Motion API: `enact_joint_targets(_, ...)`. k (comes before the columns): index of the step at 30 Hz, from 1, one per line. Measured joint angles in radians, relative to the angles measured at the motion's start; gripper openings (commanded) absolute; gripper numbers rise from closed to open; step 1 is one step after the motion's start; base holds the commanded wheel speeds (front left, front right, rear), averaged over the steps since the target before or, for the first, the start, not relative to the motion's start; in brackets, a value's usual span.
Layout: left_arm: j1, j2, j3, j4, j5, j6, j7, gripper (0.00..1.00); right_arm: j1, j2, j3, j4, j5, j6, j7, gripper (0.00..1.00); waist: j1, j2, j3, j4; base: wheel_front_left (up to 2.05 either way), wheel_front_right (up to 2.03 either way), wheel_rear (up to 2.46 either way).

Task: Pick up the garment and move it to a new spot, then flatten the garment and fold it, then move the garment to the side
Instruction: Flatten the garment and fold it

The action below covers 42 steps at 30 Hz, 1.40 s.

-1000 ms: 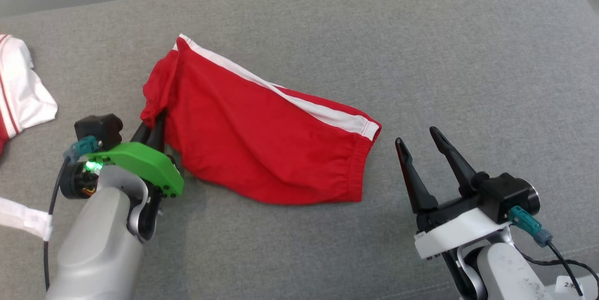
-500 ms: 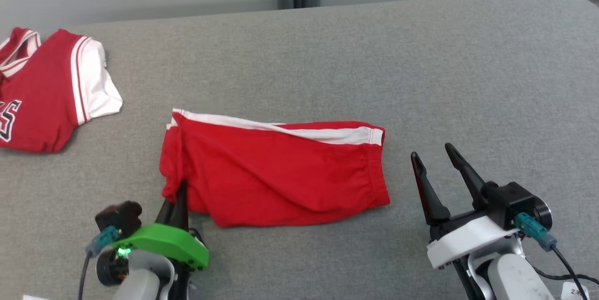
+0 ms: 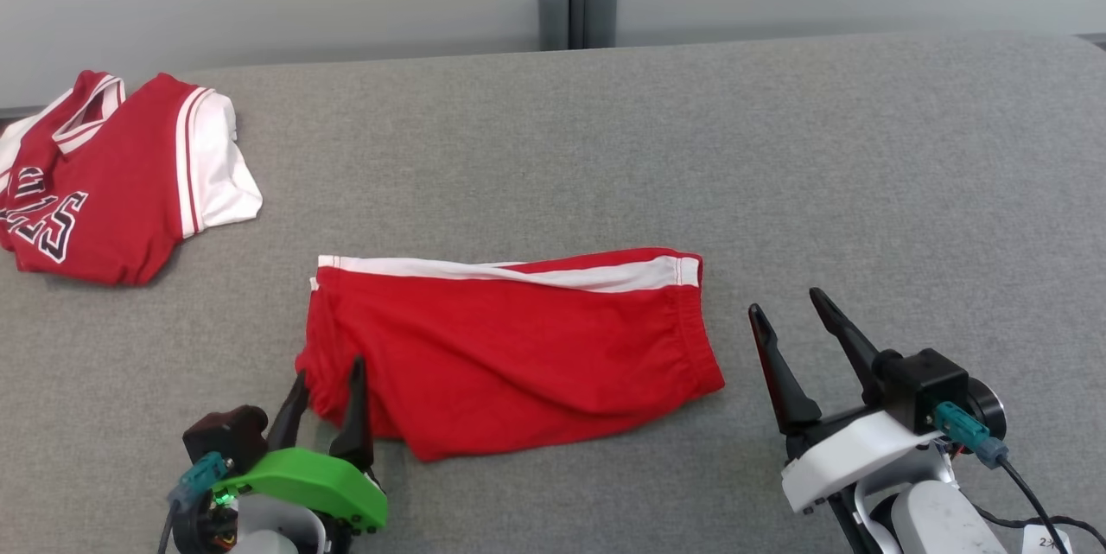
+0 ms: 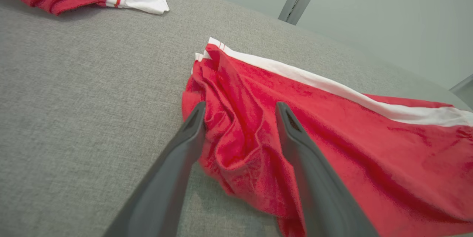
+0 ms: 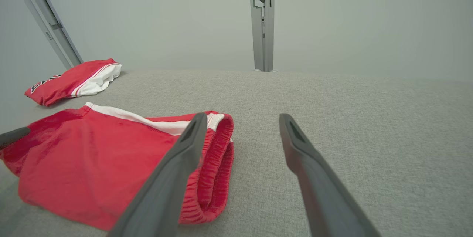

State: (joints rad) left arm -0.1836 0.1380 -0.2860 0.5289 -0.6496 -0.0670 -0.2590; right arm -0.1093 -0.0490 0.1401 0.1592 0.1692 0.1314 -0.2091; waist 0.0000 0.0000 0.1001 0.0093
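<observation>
Crumpled red knit jersey (image 3: 112,182), white sleeve, far left. My left claw (image 3: 328,369), spread, straddling a rumpled leg hem. Red shorts (image 3: 518,347), white side stripe, gathered elastic waistband, centre of grey woven table (image 3: 864,174). My right claw (image 3: 785,301), spread, beside that waistband.

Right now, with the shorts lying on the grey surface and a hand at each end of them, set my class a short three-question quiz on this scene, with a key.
1. True or false: the left hand is clamped shut on the red shorts.
2. Seen from the robot, the white stripe on the shorts runs along: A) the far edge, B) the near edge, C) the middle.
3. What lies at the far left of the grey surface?
Key: 1. False: its fingers stand apart, astride the crumpled end. 2. A. 3. A red and white jersey.
</observation>
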Motion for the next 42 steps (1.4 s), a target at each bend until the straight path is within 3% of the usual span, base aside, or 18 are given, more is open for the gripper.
enact_joint_targets(9, 0.037, 0.008, 0.04, -0.145, 0.154, 0.012, -0.005, 1.0, 0.0, 0.0, 0.014, 0.034, -0.002, 0.0, 0.04, 1.0, 0.0, 0.0, -0.024, 0.022, 0.0, 0.0, 0.0)
enact_joint_targets(21, 0.093, -0.023, 0.083, -0.249, 0.23, -0.003, -0.005, 1.0, -0.056, 0.0, 0.036, 0.113, -0.003, 0.0, 0.096, 1.0, 0.0, 0.0, -0.03, 0.076, 0.0, 0.0, 0.0)
enact_joint_targets(33, 0.102, -0.056, 0.113, -0.261, 0.256, -0.014, -0.005, 1.0, -0.188, 0.0, 0.008, 0.405, 0.004, 0.0, 0.17, 1.0, 0.0, 0.0, 0.008, 0.121, 0.0, 0.0, 0.0)
enact_joint_targets(36, 0.1, -0.064, 0.124, -0.258, 0.264, -0.021, -0.005, 1.0, -0.235, 0.0, 0.044, 0.486, 0.067, 0.0, 0.197, 1.0, 0.0, 0.0, 0.021, 0.133, 0.0, 0.0, 0.0)
enact_joint_targets(37, 0.1, -0.065, 0.126, -0.257, 0.266, -0.021, -0.005, 1.0, -0.243, 0.0, 0.056, 0.499, 0.079, 0.0, 0.204, 0.92, 0.0, 0.0, 0.024, 0.134, 0.0, 0.0, 0.0)
enact_joint_targets(38, 0.099, -0.066, 0.129, -0.257, 0.268, -0.021, -0.005, 1.0, -0.255, 0.0, 0.07, 0.511, 0.095, 0.0, 0.212, 0.58, 0.0, 0.0, 0.026, 0.134, 0.0, 0.0, 0.0)
enact_joint_targets(39, 0.099, -0.067, 0.132, -0.257, 0.27, -0.021, -0.005, 1.0, -0.266, 0.0, 0.08, 0.522, 0.106, 0.0, 0.219, 0.38, 0.0, 0.0, 0.028, 0.134, 0.0, 0.0, 0.0)
enact_joint_targets(42, 0.095, -0.072, 0.141, -0.257, 0.274, -0.025, -0.005, 1.0, -0.298, -0.001, 0.117, 0.553, 0.134, 0.0, 0.237, 0.15, 0.0, 0.0, 0.029, 0.13, 0.0, 0.0, 0.0)
